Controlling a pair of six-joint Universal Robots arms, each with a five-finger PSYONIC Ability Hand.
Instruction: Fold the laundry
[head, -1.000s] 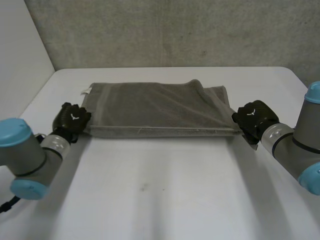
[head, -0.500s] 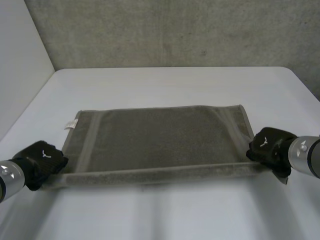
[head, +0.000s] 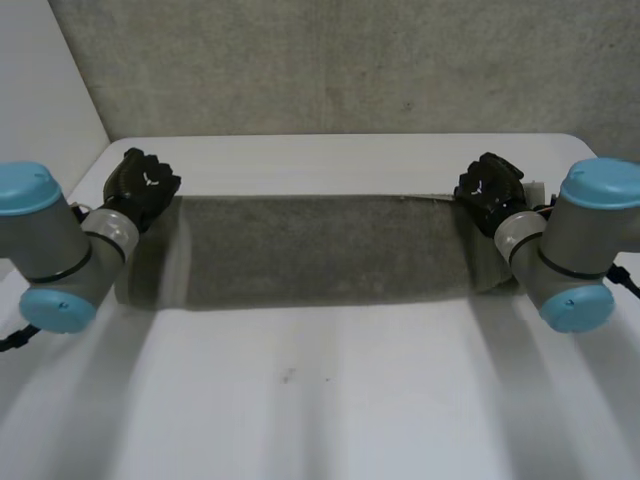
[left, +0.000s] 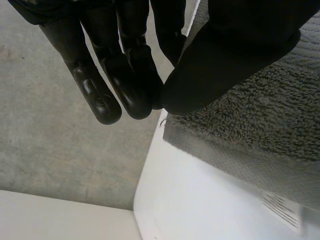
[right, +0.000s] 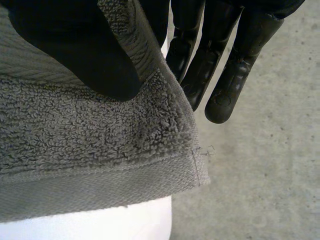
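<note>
Toward the far side of the white surface (head: 320, 400), the grey towel (head: 320, 250) stretches as a long band between the two hands, its upper edge taut from one to the other; the left hand (head: 145, 185) has the towel's upper left corner, the right hand (head: 490, 188) the upper right one; whether the lower edge touches the surface cannot be told. Seen from the left wrist, the thumb (left: 235, 55) presses the terry cloth against the straight fingers (left: 131, 75), so that hand pinches the towel; seen from the right wrist, the thumb (right: 75, 55) lies on the cloth just short of its hemmed corner (right: 197, 172) with the fingers (right: 227, 85) behind it, likewise a pinch. Half a second ago both hands were low at the near side, and the towel lay spread wide and flat with its near edge between them; since then the hands have travelled to the far side, the blue-capped arms (head: 50, 250) have come back into the head view, and the towel shows as a narrower band. A grey concrete wall (head: 330, 70) stands behind the surface.
</note>
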